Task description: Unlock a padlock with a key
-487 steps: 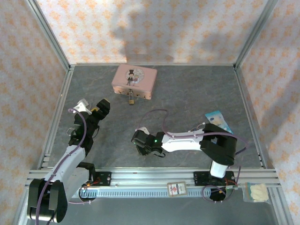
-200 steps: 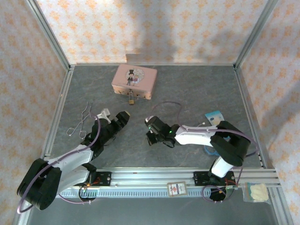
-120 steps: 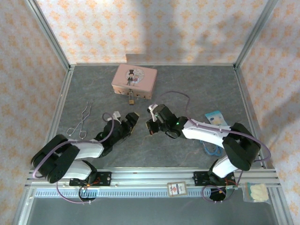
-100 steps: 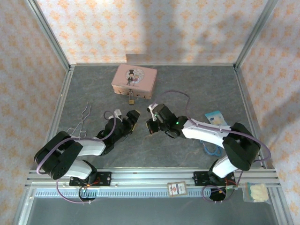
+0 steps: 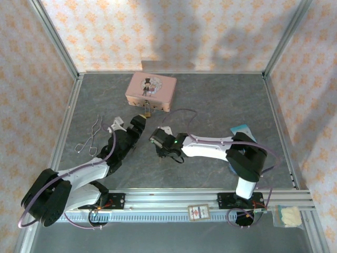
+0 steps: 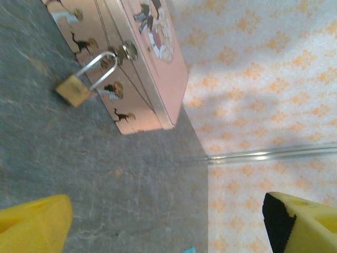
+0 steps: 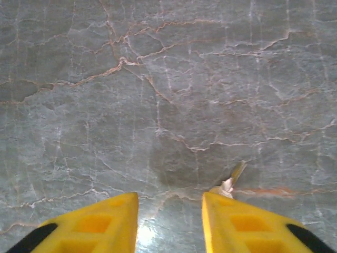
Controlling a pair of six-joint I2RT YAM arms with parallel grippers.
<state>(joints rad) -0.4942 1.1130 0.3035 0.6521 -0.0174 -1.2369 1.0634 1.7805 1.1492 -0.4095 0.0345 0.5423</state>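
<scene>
- Grey marble-look table top [image 5: 221, 100]: everything rests on it.
- Pink illustrated metal tin box [image 5: 151, 90]: lies flat at far centre, well ahead of both my arms. In left wrist view its front wall [image 6: 131, 79] fills the upper left.
- My left pincer [image 5: 139, 122]: yellow-tipped, released, jaws spread wide. It's near the tin's front side, pointing at it, touching nothing. In the wrist view [image 6: 166, 224] there's bare table and wall btwn the tips.
- My right pincer [image 5: 158, 141]: also released, jaws apart w/ bare table in the gap [image 7: 169, 221]. It hangs low over mid-table, just right of the left one.
- Light-blue flat packet [image 5: 245, 134]: right side of table, beside my right arm.
- Thin silvery wire tool [image 5: 89, 136]: left side, near the rail.
- Tiny brass-coloured square padlock w/ thin silvery shackle [image 5: 148, 112]: shackle hooked at the tin's front clasp, body [image 6: 72, 90] lying on the table just in front of the tin.
- Small pale metallic sliver [image 7: 230, 182]: at the tip of one right-pincer finger. Can't tell what it is.
</scene>
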